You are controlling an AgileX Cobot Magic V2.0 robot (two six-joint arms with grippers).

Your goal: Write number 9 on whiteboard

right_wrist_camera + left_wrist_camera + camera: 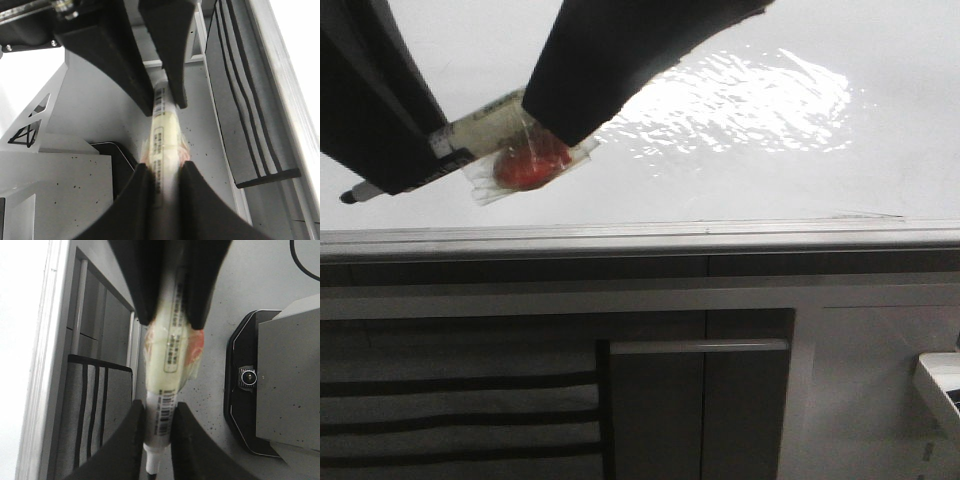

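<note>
The whiteboard (770,190) is glossy white with a rippled glare patch (740,100) and a grey rail (720,238) along its near edge. No number 9 shows on it. A white marker (480,135) with a yellowish label and a red lump taped to it (530,165) is held over the board's left part, its dark tip (350,195) pointing left. My left gripper (415,170) is shut on the marker near its tip end (160,412). My right gripper (560,125) is shut on the same marker (162,175) further back.
Below the rail are grey cabinet panels with a metal handle (700,346) and a dark striped panel (460,410). A white object (945,390) sits at the right edge. A black device (250,385) shows in the left wrist view.
</note>
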